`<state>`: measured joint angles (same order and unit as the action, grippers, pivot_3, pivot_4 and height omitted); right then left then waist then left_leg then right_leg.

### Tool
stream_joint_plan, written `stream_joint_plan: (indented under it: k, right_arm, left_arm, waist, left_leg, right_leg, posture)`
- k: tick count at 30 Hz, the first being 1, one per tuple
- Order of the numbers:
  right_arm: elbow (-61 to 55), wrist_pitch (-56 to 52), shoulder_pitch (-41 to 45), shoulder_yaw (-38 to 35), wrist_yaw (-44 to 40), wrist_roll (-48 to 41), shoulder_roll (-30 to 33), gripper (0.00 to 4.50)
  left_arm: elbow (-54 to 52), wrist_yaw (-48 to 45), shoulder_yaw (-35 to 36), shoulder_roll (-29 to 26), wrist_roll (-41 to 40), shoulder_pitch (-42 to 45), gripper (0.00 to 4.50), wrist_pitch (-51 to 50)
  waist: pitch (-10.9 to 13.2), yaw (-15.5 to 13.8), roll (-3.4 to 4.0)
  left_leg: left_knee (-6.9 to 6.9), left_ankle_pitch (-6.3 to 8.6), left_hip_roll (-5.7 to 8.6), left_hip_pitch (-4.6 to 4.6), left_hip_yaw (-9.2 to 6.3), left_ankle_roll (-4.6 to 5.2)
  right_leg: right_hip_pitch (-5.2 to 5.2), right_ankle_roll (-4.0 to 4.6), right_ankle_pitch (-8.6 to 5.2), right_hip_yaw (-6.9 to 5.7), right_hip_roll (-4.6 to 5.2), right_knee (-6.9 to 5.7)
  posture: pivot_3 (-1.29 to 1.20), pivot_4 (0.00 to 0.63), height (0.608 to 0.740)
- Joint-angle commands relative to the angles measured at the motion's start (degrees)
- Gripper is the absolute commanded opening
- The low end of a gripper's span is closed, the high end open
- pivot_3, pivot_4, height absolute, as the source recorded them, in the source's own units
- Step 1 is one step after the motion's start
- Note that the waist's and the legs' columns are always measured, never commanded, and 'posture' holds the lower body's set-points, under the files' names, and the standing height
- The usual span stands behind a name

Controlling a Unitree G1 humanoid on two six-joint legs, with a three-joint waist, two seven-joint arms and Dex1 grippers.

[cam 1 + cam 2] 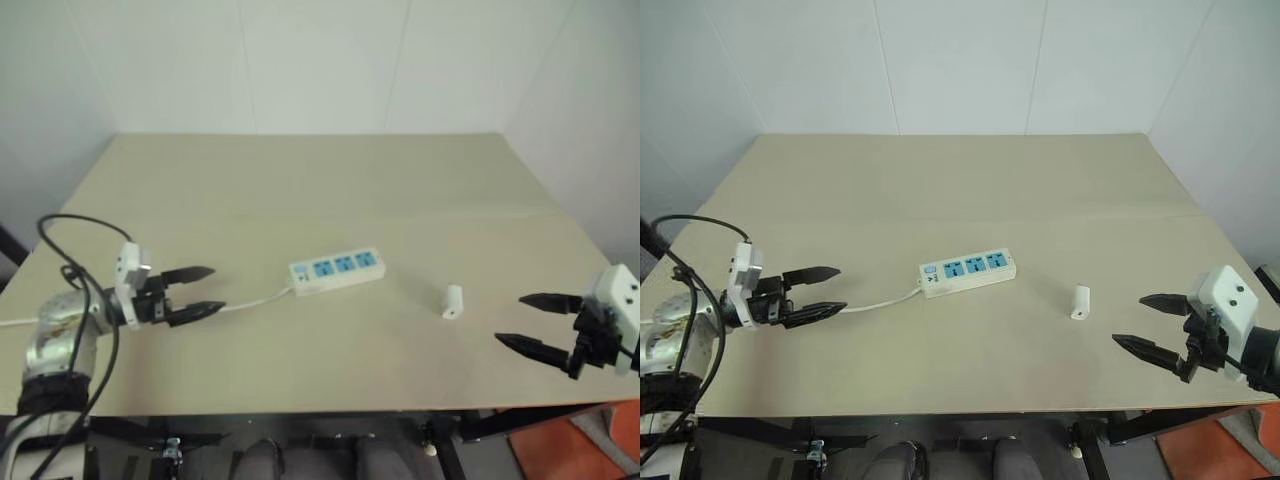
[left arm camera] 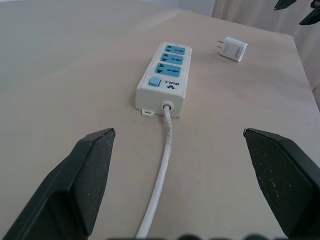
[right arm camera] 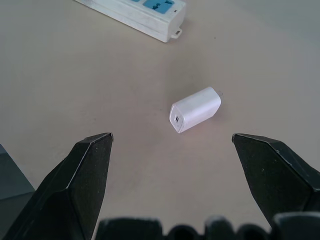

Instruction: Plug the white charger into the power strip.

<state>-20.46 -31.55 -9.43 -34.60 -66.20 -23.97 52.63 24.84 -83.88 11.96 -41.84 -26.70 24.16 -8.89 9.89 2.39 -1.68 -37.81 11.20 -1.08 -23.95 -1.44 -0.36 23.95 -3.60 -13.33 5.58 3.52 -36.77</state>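
The white charger (image 1: 452,301) lies on its side on the tan table, right of centre; its prongs point away from my right gripper (image 3: 172,145) in the right wrist view, charger (image 3: 195,109). The power strip (image 1: 337,269) lies flat near the middle with three blue socket faces up, and its thin cord (image 1: 255,300) runs toward my left gripper (image 1: 208,291). That left gripper is open, a short way left of the strip and above the cord. My right gripper (image 1: 525,321) is open too, right of the charger with a gap between them.
The table (image 1: 330,190) is bare wood-coloured board with white walls behind it. Its front edge runs just below both grippers. A black cable (image 1: 75,260) loops over my left arm.
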Motion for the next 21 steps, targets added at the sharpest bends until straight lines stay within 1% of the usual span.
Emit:
stream_joint_plan:
  k: [1,12,21]
  right_arm:
    - [-2.22,0.51,-0.69,-3.08,0.82,-1.74,0.62,4.50]
    - [-4.98,-0.08,-4.46,-6.53,2.42,-3.26,0.87,4.50]
    - [-8.26,-0.01,-6.63,-6.80,4.79,-3.76,-0.68,4.50]
  left_arm:
    - [1.22,-1.41,-0.68,0.16,0.11,2.02,4.48,1.68]
    - [8.95,-4.28,-2.77,1.41,2.16,7.02,4.48,5.77]
    - [16.29,-6.18,-3.76,3.84,3.67,11.50,4.48,9.63]
  waist:
    - [0.00,0.03,0.00]
    - [-0.01,-0.06,-0.02]
    - [-0.02,-0.11,-0.05]
  left_leg:
    - [0.00,0.00,0.00,0.00,0.00,0.00]
    - [0.00,0.00,0.01,-0.01,0.00,0.00]
    - [0.00,0.00,0.02,-0.02,0.00,0.00]
  right_leg:
    - [0.00,0.00,0.00,0.01,0.00,0.00]
    - [-0.02,-0.01,0.00,0.01,0.00,0.02]
    - [-0.01,-0.02,-0.01,0.01,0.00,0.02]
  posture:
    - [0.00,0.150,0.740]
    - [0.00,0.150,0.740]
    - [0.00,0.150,0.740]
